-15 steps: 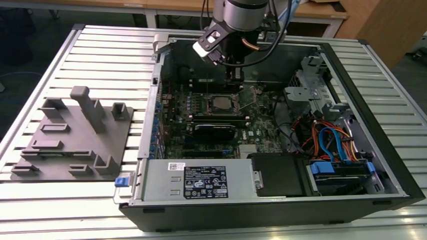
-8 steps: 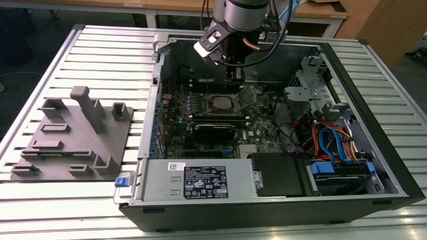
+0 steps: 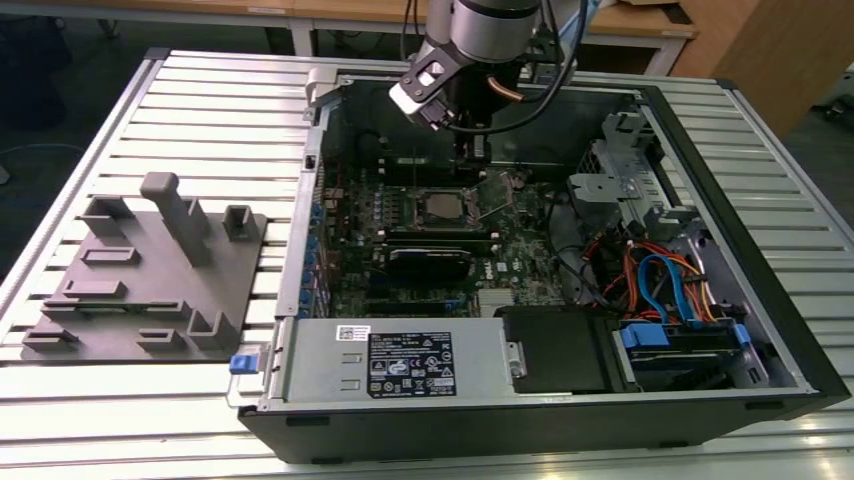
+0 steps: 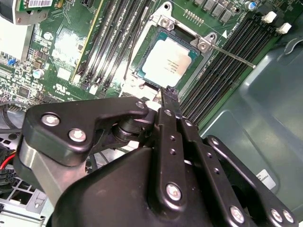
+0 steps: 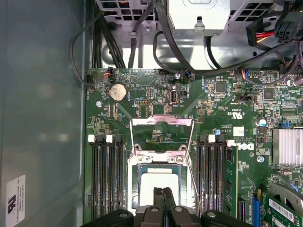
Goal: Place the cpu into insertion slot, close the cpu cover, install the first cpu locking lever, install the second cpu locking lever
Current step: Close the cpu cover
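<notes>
The cpu [image 4: 168,61] lies flat in the insertion slot [image 4: 158,23], silvery top up, and shows in the first wrist view as cpu [image 5: 158,180] in slot [image 5: 134,189]. The cpu cover [image 5: 161,121] is swung open, and green board shows through its window. A thin locking lever [image 4: 232,56] sticks out beside the socket, also seen as lever [image 5: 191,182]. My gripper [image 5: 164,193] is shut with nothing in it, its tips hovering over the chip's near edge. From outside, the gripper [image 3: 467,155] hangs just behind the slot [image 3: 447,205].
Black memory slots [image 5: 106,179] flank the socket on both sides. A finned heat sink [image 5: 287,146] and cable bundles [image 5: 180,52] lie nearby. A drive bay with blue cables [image 3: 667,285] is on the exterior view's right, a grey fixture plate [image 3: 140,285] on its left.
</notes>
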Robot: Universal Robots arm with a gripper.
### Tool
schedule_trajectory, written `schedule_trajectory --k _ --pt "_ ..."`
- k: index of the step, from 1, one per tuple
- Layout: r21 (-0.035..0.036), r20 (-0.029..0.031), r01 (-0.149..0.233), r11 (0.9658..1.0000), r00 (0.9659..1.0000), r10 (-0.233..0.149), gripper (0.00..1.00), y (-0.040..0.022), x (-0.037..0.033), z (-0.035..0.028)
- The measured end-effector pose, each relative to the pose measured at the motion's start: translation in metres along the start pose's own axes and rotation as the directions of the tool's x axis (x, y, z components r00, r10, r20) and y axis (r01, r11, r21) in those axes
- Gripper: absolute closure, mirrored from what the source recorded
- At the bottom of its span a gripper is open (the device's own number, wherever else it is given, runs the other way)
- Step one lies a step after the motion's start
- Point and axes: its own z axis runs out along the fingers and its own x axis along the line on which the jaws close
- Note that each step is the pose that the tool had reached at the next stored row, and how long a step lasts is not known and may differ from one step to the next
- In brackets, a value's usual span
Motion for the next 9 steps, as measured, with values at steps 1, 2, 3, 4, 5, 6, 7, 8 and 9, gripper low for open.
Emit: schedule_trajectory --k 1,2,3,4,5,6,7,8,9 --pt "0.0000 0.0000 0.000 1.0000 1.0000 0.000 0.89 0.0034 0.0000 0.0000" --pt "0.0000 0.0000 0.000 1.0000 1.0000 0.000 0.89 0.0040 0.0000 0.0000" --pt "0.0000 0.0000 0.000 1.0000 1.0000 0.000 0.89 0.0040 0.0000 0.0000" --pt "0.0000 0.0000 0.000 1.0000 1.0000 0.000 0.89 0.0040 0.0000 0.0000" --pt "0.0000 0.0000 0.000 1.0000 1.0000 0.000 0.89 0.0040 0.0000 0.0000" --pt "0.0000 -0.0001 0.000 1.0000 1.0000 0.000 0.89 0.0040 0.0000 0.0000" --pt "0.0000 -0.0001 0.000 1.0000 1.0000 0.000 0.89 0.0040 0.0000 0.0000" --pt "0.0000 -0.0001 0.000 1.0000 1.0000 0.000 0.89 0.0041 0.0000 0.0000" --pt "0.0000 0.0000 0.000 1.0000 1.0000 0.000 0.89 0.0041 0.0000 0.0000"
